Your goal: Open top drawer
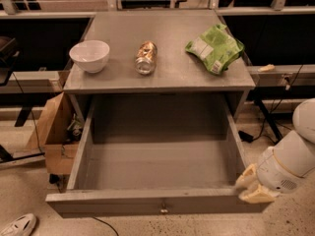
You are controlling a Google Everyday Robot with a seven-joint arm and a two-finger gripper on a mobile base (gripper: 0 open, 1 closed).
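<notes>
The top drawer (123, 201) is a wide matte grey drawer with a small brass knob (164, 211) at the centre of its front. It stands pulled far out from under the grey table top (113, 80), and its deep plain box is empty. My gripper (250, 186) is at the right end of the drawer front. One cream finger (245, 175) is behind the front panel and the other is before it, so it is shut on that end. The white arm (290, 163) comes in from the right.
On the table top lie a white bowl (90, 55), a tipped can (146, 58) and a green bag (215, 48). A cardboard box (51, 132) stands on the floor to the left. A white shoe (17, 226) lies at the bottom left. Cables run along the floor on the right.
</notes>
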